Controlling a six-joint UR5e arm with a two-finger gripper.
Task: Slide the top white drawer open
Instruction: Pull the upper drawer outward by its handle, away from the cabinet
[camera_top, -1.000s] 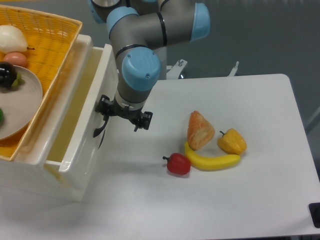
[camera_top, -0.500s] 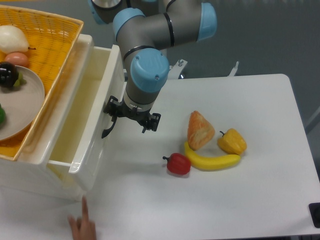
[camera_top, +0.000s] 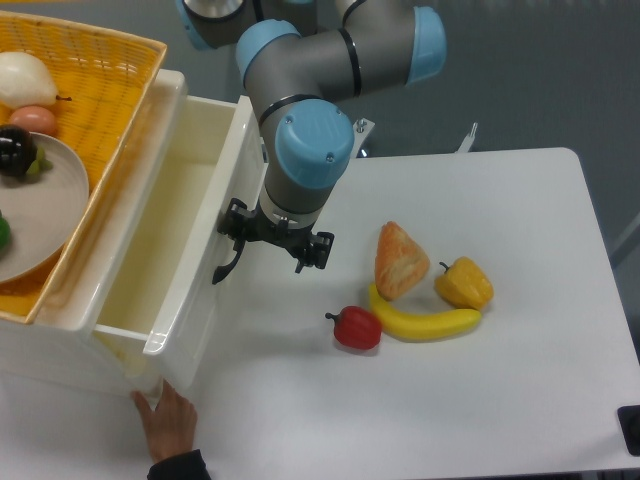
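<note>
One white drawer (camera_top: 170, 260) stands pulled out at left; four foods lie mid-frame on the worktop (camera_top: 480, 400). The arm reaches down, its gripper (camera_top: 262, 240) at the black handle (camera_top: 227, 268); I cannot tell whether it is clamped.

White table (camera_top: 520, 400): banana (camera_top: 425, 323), two peppers, perhaps bread (camera_top: 400, 260).

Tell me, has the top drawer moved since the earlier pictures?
Yes. The top drawer has slid further out, toward the red pepper, which stayed in place.

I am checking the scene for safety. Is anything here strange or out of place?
Yes. A person's bare hand presses against the lower front corner of the white cabinet, inside the workspace, below the glossy white top drawer at whose handle the gripper is.
</note>
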